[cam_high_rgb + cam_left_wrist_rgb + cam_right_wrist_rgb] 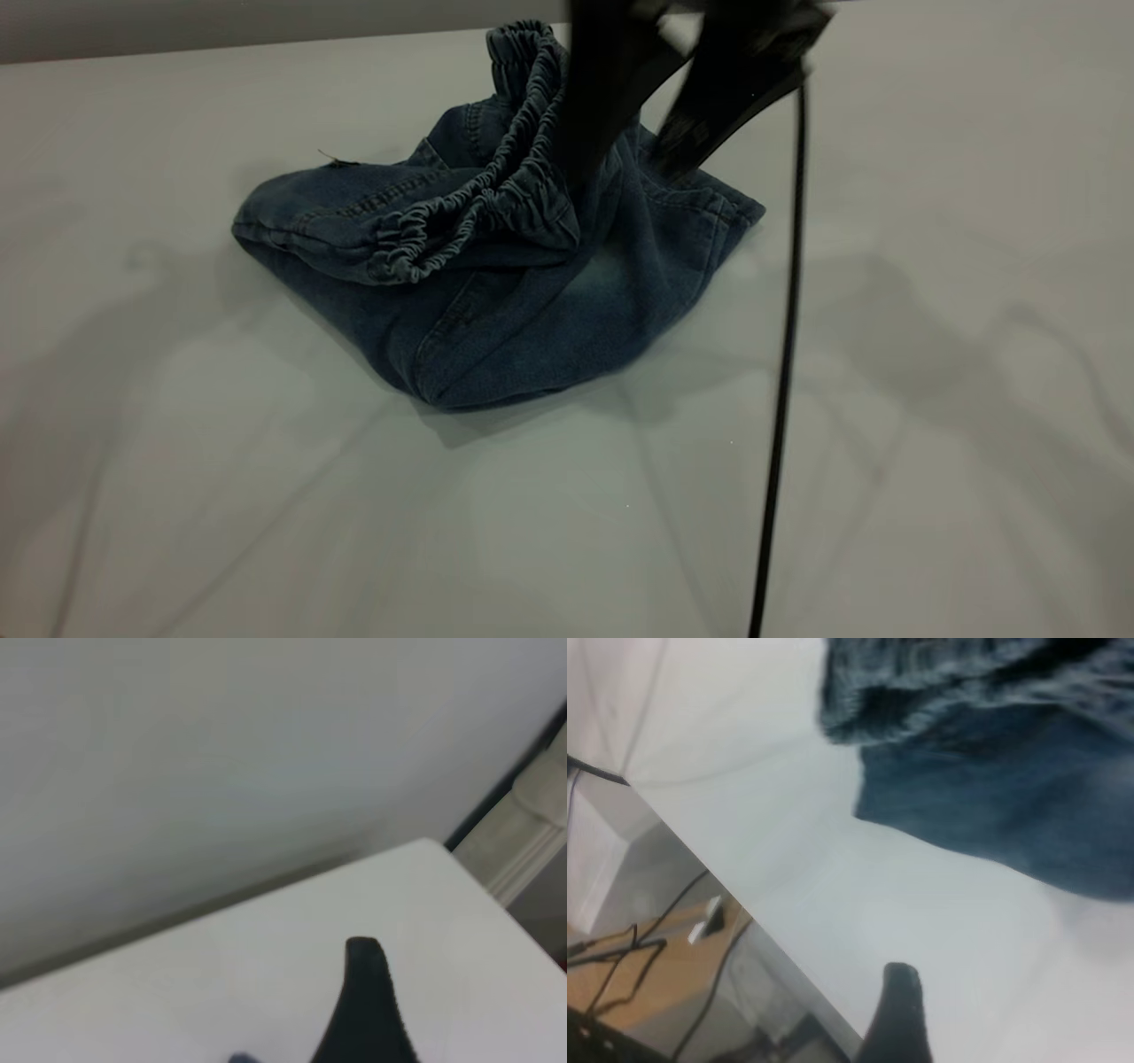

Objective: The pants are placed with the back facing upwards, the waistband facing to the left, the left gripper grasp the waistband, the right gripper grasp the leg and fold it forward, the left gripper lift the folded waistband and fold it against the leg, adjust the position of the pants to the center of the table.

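Lying bunched on the table (pixel 177 496), pants (pixel 496 301), waistband (pixel 496 186) atop, gripper states unclear.

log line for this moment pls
pants: bunched, folded | waistband: on top | whether either claw is down at pants, and which side, unclear | table

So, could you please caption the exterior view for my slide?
Folded faded blue denim pants, gathered elastic waistband on top, on the white table beneath dark robot hands.
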Tool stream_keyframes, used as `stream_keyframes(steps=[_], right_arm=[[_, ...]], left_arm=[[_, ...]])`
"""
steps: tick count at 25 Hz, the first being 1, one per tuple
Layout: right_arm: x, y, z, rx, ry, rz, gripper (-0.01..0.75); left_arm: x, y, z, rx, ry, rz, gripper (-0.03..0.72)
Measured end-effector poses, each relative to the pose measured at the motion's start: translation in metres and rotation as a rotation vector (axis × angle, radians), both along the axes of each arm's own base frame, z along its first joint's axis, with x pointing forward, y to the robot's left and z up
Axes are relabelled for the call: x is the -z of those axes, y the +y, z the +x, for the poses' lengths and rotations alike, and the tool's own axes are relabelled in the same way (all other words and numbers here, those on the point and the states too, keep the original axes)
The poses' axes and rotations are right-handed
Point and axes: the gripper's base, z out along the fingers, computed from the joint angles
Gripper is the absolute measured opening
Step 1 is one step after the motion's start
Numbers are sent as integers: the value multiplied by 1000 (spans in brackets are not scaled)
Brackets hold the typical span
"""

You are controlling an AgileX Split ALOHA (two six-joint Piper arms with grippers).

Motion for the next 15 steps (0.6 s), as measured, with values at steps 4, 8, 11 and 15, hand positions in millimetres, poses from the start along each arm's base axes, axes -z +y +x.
stream_keyframes(steps=[4, 8, 11, 15], right_arm=[[18, 32, -12, -5, -57, 5, 542], [39, 65, -26, -62, -86, 41, 542], [49, 84, -37, -90, -92, 87, 542], [50, 91, -33, -61, -144, 138, 542]], left_arm=[[-16, 1, -9, -3, -39, -6, 488], [-19, 1, -11, -4, -48, -10, 488], [-19, 1, -11, -4, -48, -10, 488], [-19, 0, -12, 11, -45, -13, 488]])
